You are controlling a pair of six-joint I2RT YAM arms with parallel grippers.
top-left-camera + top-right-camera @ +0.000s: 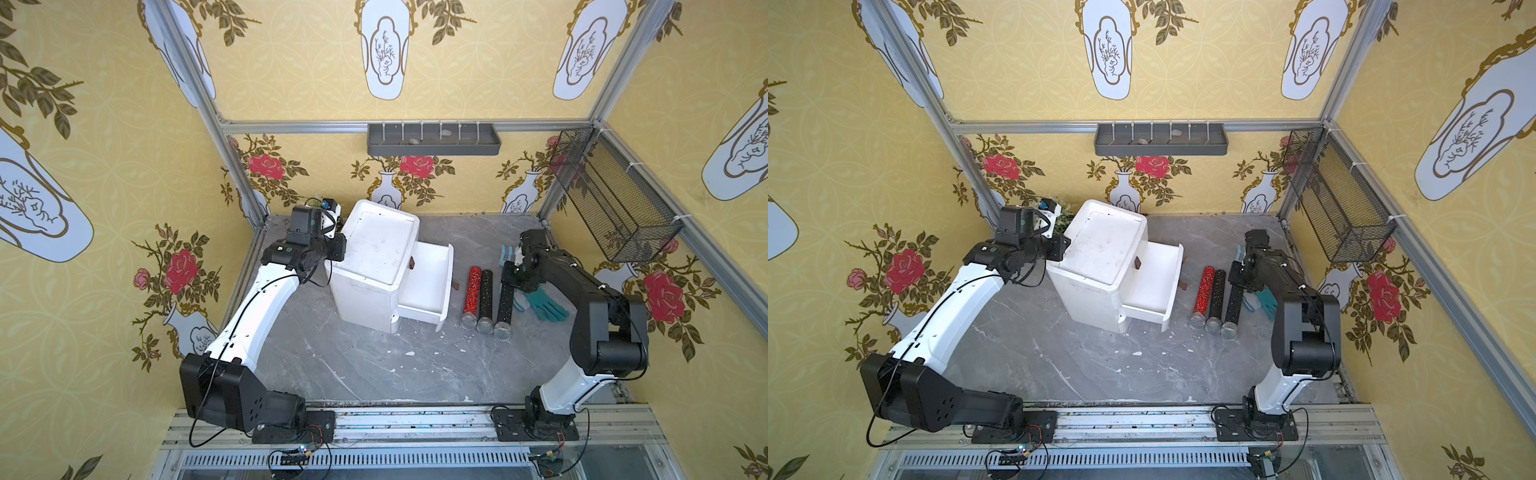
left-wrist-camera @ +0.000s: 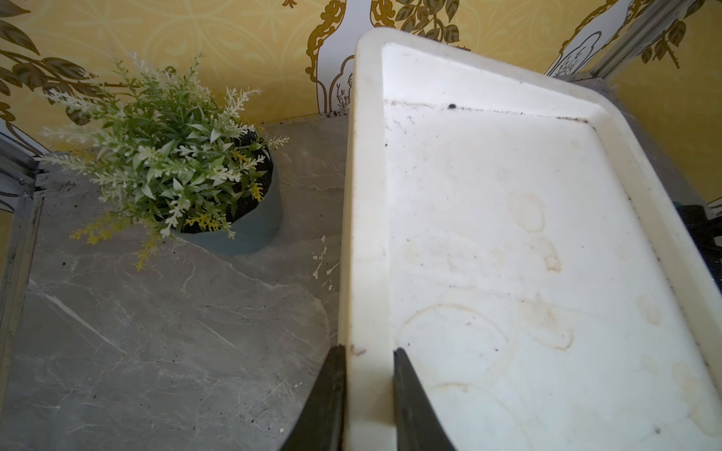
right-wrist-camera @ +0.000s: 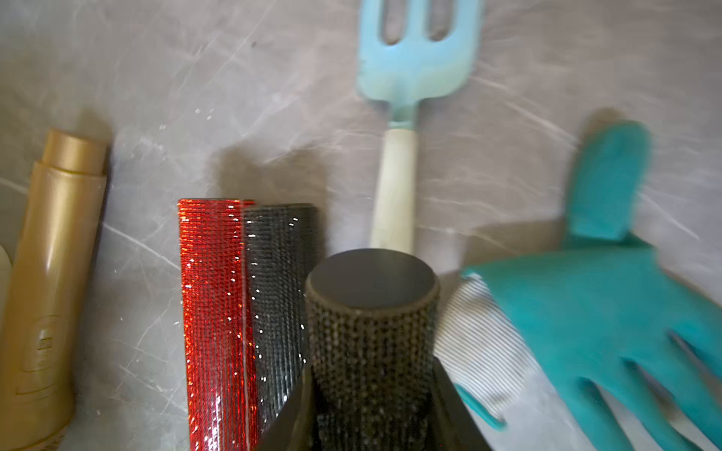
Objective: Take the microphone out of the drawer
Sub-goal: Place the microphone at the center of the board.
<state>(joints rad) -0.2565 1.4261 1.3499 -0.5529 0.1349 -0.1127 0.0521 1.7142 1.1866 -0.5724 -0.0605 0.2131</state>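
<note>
Microphone (image 1: 505,307), black, studded, outside open drawer (image 1: 428,282), right of cabinet (image 1: 374,249), alongside two more microphones (image 1: 485,297); handle end clamped in right gripper (image 3: 373,398). Left gripper (image 2: 367,351) pinched shut on cabinet's top rim.

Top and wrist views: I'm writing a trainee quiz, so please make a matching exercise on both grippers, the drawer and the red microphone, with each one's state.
1 left gripper
2 right gripper
3 drawer
4 red microphone

a lying on the table
b pulled open
c shut on the cabinet rim
d shut on a black microphone

Pairs: 1-c, 2-d, 3-b, 4-a
</note>
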